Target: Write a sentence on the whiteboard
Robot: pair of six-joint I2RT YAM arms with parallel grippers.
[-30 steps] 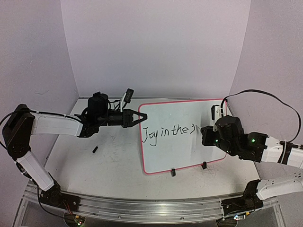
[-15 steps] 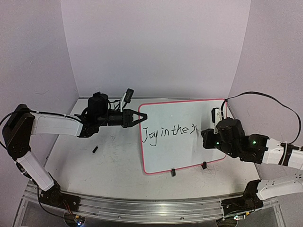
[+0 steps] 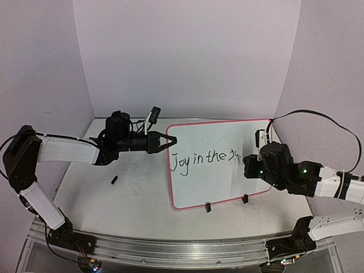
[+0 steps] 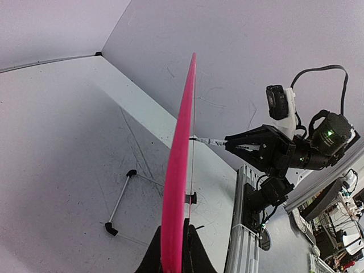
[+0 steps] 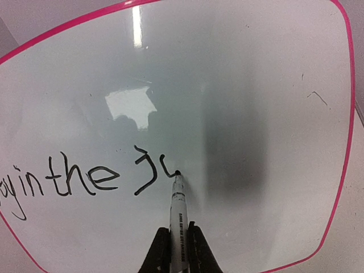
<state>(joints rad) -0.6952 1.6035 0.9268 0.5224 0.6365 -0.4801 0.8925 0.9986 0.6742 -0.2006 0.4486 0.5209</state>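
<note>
Squeezing a marker (image 5: 178,213) tight in the right gripper (image 5: 178,242), low at 6 o'clock in the right wrist view. Pointing up to 12, tip touching the board (image 5: 256,85) right after the last letter. Likely next: more letters toward 3 o'clock, along the board's long side, onto blank white. Farther off, pinching the board's 9 o'clock edge with the left gripper (image 3: 168,142). From the left wrist only: board edge-on, a thin pink line. From the right wrist only: tip on the white.

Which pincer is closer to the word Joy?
Left. The left pincer grips the whiteboard's edge beside Joy; the right pincer holds a marker at the line's far end.
</note>
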